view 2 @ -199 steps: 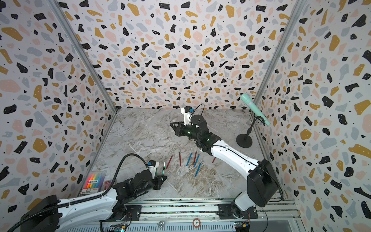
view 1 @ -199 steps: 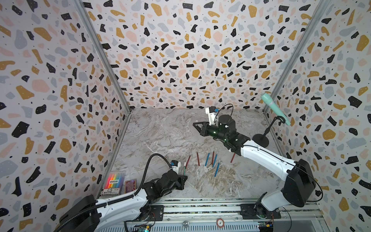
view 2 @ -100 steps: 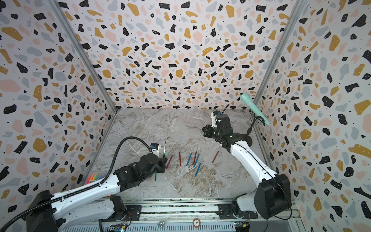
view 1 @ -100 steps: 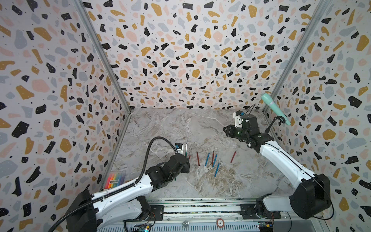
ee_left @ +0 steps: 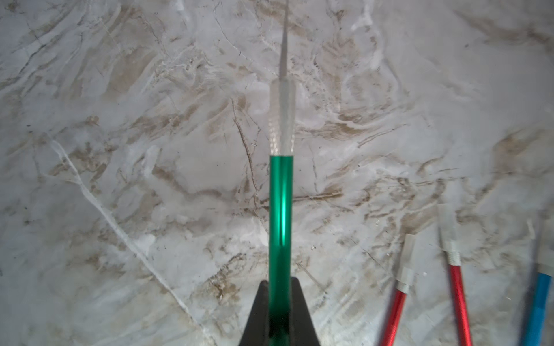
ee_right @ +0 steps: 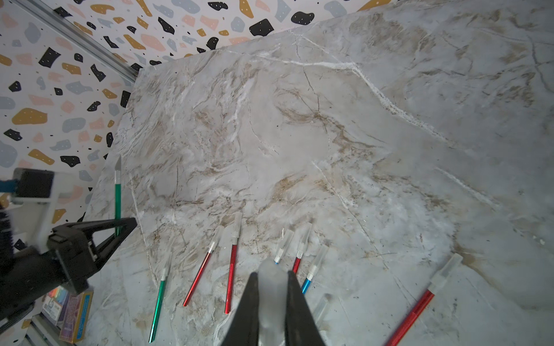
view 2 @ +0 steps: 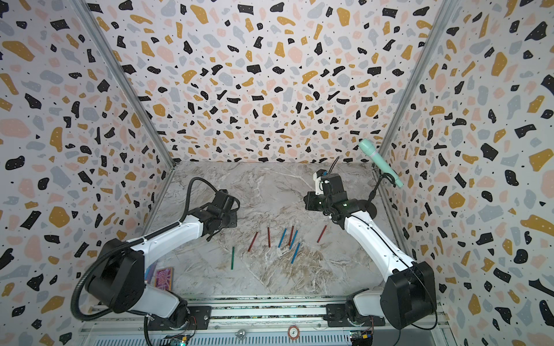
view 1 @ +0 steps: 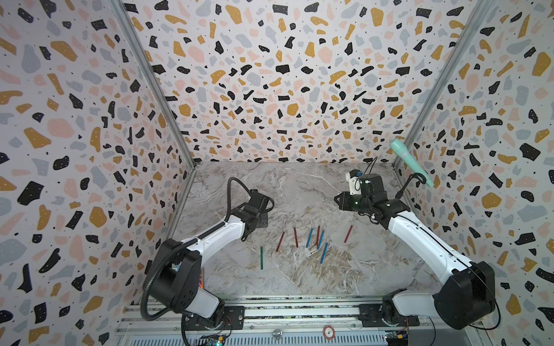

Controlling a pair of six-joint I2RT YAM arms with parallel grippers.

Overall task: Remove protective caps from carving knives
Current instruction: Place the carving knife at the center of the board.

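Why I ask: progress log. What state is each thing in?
left gripper: shut on held green knife.
held green knife: uncapped, blade bare.
right gripper: shut on clear cap.
clear cap: off, pinched.
loose green knife: lying flat, apparently capped.
lone red knife: lying flat, capped.

Green knife [ee_left: 280, 209] shaft glossy metallic — cap [ee_right: 270, 287] frosted plastic; table [ee_right: 359, 119] marbled, matt.
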